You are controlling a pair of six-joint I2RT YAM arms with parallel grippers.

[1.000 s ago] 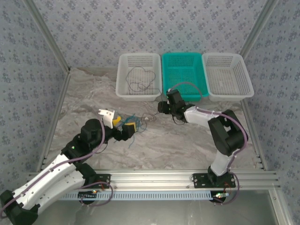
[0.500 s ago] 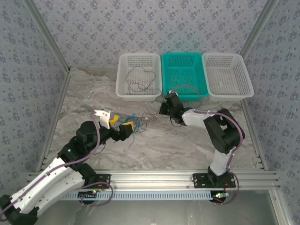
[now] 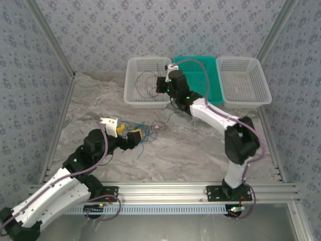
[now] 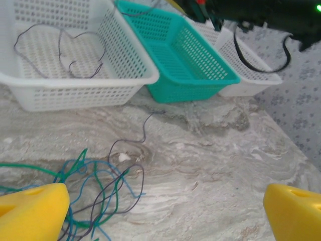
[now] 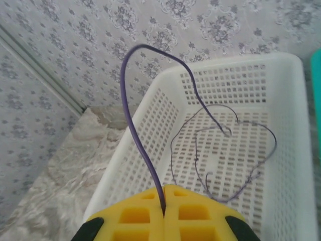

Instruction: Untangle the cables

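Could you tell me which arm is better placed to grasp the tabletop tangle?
Left: the left gripper hovers open beside the tangle; the right gripper holds a dark wire over the white basket.

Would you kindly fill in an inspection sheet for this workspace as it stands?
Surface: marbled stone-look tabletop.
Job's things: tangle of thin blue, green and dark wires on it; dark wire loop in left white plastic mesh basket.
Clutter: nothing seen.
Claws: left claw open beside the tangle; right claw shut on a thin dark arching wire over that basket.
Cables: purplish-grey arm cables along the arms.
Surroundings: teal plastic basket, second white basket, patterned walls.
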